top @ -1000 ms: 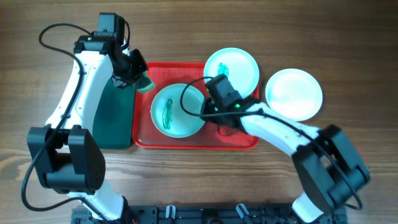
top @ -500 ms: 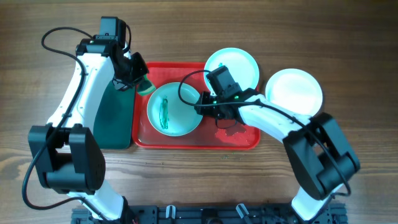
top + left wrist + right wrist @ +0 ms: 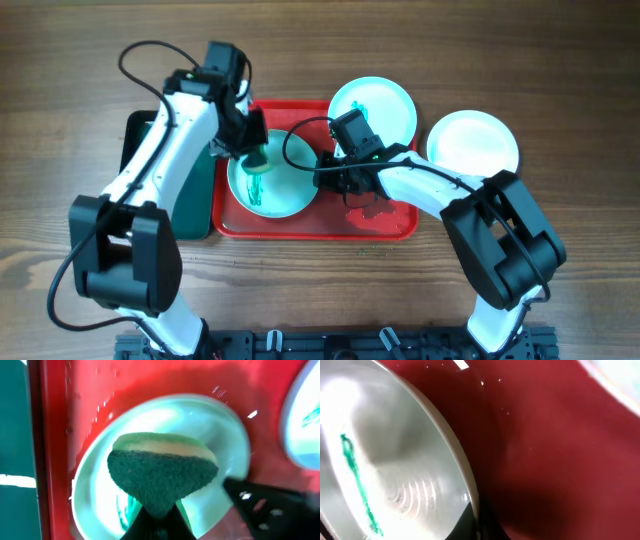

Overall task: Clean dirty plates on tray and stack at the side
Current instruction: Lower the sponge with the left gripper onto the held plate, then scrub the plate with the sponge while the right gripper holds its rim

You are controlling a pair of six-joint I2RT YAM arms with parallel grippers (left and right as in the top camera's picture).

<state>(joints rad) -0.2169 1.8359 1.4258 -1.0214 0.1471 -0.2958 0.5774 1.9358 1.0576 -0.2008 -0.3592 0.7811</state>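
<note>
1. The tray (image 3: 392,226) is glossy red plastic, rectangular with rounded corners and a low rim. It lies on a wood-grain table (image 3: 560,60).
2. The centre plate (image 3: 285,195) is round, shallow and pale aqua with a shiny glaze. It sits in the tray's left half and has a thin dark green smear (image 3: 255,188) in its well. The right wrist view shows faint ring-shaped ripples in the glaze beside that smear (image 3: 355,475).
3. The far plate (image 3: 385,100) is the same shape and colour, with a small green streak (image 3: 362,108) near its middle. It overlaps the tray's upper right rim.
4. The white plate (image 3: 472,150) lies on the table just right of the tray, apart from the other two.
5. The sponge (image 3: 162,477) has a coarse dark green scouring face and a smooth pale layer behind it, with a rounded outline.
6. The left gripper (image 3: 157,517) is clamped on the sponge's narrow lower end and holds it over the centre plate's left side.
7. The right gripper (image 3: 330,176) is at the centre plate's right rim. One dark finger (image 3: 470,522) meets the rim, but whether the jaws pinch it cannot be told.
8. A narrower dark green tray (image 3: 185,200) with a matte surface lies just left of the red one.
</note>
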